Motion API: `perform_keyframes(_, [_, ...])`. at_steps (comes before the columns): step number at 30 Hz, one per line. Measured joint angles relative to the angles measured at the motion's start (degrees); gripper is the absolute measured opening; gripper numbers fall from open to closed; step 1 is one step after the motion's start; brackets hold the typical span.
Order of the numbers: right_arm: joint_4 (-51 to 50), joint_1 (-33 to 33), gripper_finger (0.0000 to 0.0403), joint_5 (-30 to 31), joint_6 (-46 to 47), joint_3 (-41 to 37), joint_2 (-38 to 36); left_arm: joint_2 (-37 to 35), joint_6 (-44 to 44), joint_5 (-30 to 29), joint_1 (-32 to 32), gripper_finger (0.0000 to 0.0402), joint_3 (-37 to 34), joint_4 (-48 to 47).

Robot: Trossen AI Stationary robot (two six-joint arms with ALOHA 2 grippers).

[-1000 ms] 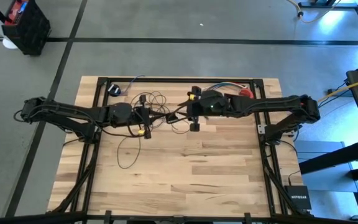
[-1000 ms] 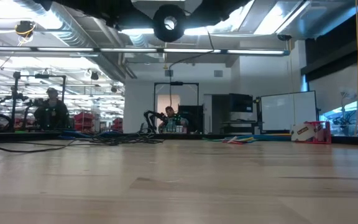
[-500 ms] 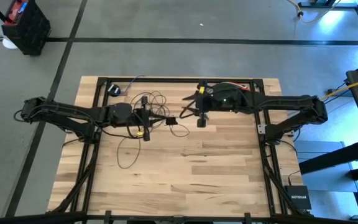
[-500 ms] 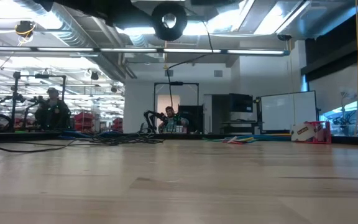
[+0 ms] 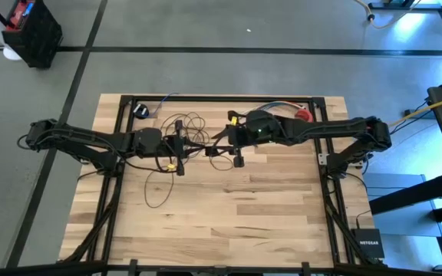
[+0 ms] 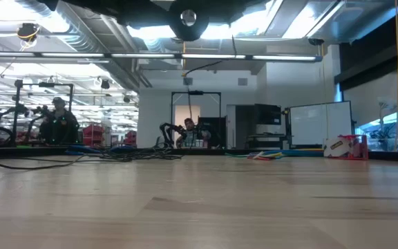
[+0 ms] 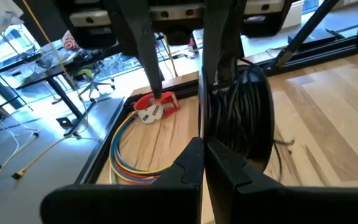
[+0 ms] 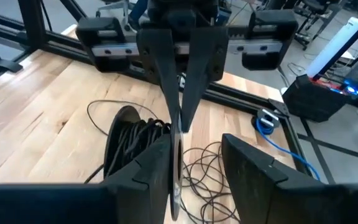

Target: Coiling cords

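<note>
The pale butcher-block wooden counter (image 5: 229, 207) on its black metal frame takes up most of the high view, with grey concrete floor (image 5: 206, 73) around it. Two dark jointed arms reach in from either side and meet near the far middle of the counter. The left arm's left gripper (image 5: 181, 146) has its jaws pressed fully together, as the left wrist view shows, pinching the thin rim of the cords' black spool. The right arm's right gripper (image 5: 236, 146) faces it from just beside; its jaws stand parted, and in the right wrist view the left gripper's closed tips sit in line with that gap.

The cords (image 5: 184, 126), a very long thin dark brown-black wire, lie in loose loops on the far-left part of the counter between and around the two grippers, with one larger loop trailing toward the near side. A tighter bundle of the same wire shows as a dark upright coil (image 8: 128, 140) in the right wrist view. A small black round puck (image 5: 140, 111) rests near the far-left corner.

A fan of multicoloured wires (image 7: 132, 149) with a red piece lies at the far edge.
</note>
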Motion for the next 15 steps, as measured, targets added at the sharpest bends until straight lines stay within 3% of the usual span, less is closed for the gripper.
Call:
perform_keyframes(7, [-0.4, 0.0, 0.0127, 0.1, -0.2, 0.0, 0.0, 0.0, -0.3, 0.0, 0.0, 0.0001, 0.0, 0.5])
perform_keyframes(15, [-1.8, 0.0, 0.0014, 0.1, -0.8, 0.0, 0.3, 0.0, -1.2, -0.2, 0.0, 0.0002, 0.0, 0.9])
